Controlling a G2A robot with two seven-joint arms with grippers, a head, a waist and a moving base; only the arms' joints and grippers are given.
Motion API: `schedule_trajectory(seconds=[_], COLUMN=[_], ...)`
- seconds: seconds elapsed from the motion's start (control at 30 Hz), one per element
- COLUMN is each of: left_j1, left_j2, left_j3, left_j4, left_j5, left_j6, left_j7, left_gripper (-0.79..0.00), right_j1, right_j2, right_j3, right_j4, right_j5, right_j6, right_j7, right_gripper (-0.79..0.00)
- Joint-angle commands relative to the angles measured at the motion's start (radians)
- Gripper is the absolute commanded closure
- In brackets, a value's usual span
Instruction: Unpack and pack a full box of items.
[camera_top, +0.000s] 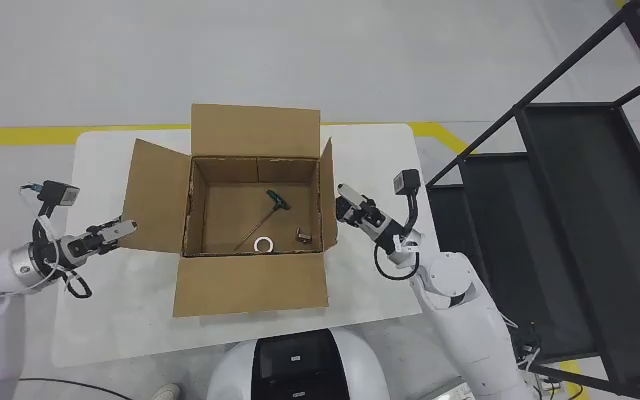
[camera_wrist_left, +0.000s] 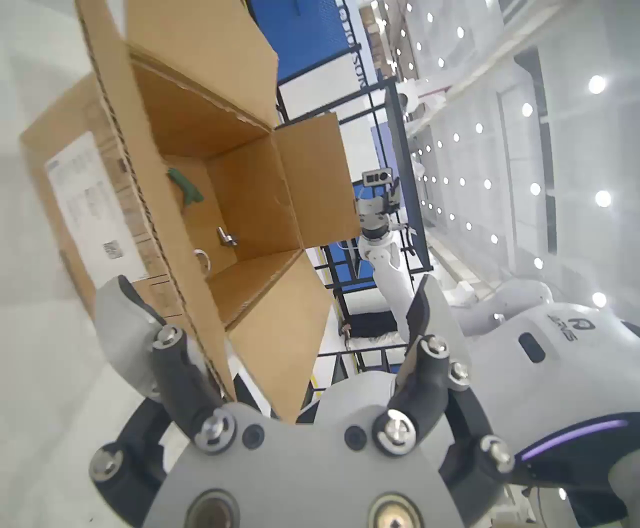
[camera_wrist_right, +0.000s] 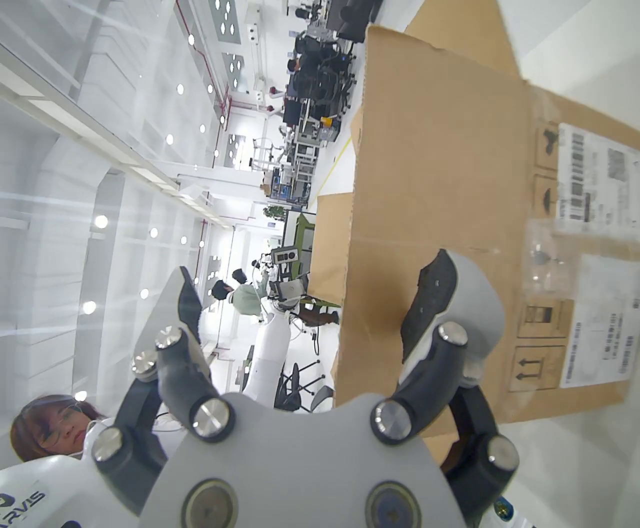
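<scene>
From above, the cardboard box (camera_top: 255, 285) is sitting open on the white table (camera_top: 100, 320) with all four flaps folded outward. On its floor a green-handled tool (camera_top: 262, 222), a white tape ring (camera_top: 264, 245) and a small metal piece (camera_top: 303, 237) are lying apart from each other. The left gripper (camera_top: 128, 226) is hovering at the edge of the left flap, and the right gripper (camera_top: 343, 200) is poised by the right flap.

From the left wrist, the left gripper (camera_wrist_left: 277, 320) is standing spread wide, and the flap's corrugated edge is running between its fingers (camera_wrist_left: 125, 325); the tool's green handle (camera_wrist_left: 186, 189) is showing inside.

From the right wrist, the right gripper (camera_wrist_right: 320, 300) is likewise gaping, holding nothing, with the box's labelled side wall (camera_wrist_right: 440, 175) just ahead.
</scene>
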Motion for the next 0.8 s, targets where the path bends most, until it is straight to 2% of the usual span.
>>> schedule_trajectory(seconds=[0.0, 0.1, 0.23, 0.57, 0.77], left_j1=[0.003, 0.004, -0.022, -0.162, -0.217], left_j2=[0.000, 0.002, 0.004, 0.001, 0.000], left_j3=[0.027, 0.077, 0.150, 0.337, 0.405], left_j4=[-0.035, -0.086, -0.091, 0.026, 0.089], left_j5=[-0.013, -0.006, 0.031, 0.114, 0.163], left_j6=[-0.010, -0.012, -0.017, -0.032, -0.050], left_j7=[0.012, 0.014, 0.019, 0.034, 0.052], left_gripper=[-0.785, -0.785, -0.785, -0.785, -0.785], right_j1=[0.040, 0.109, 0.187, 0.251, 0.250], right_j2=[-0.005, -0.012, -0.021, -0.022, -0.017], right_j3=[-0.043, -0.110, -0.176, -0.218, -0.208], right_j4=[0.031, 0.089, 0.168, 0.245, 0.236], right_j5=[-0.009, -0.038, -0.090, -0.210, -0.224], right_j6=[-0.015, -0.022, -0.022, 0.025, 0.027], right_j7=[0.002, 0.017, 0.023, 0.000, 0.002], right_gripper=[-0.785, -0.785, -0.785, -0.785, -0.785])
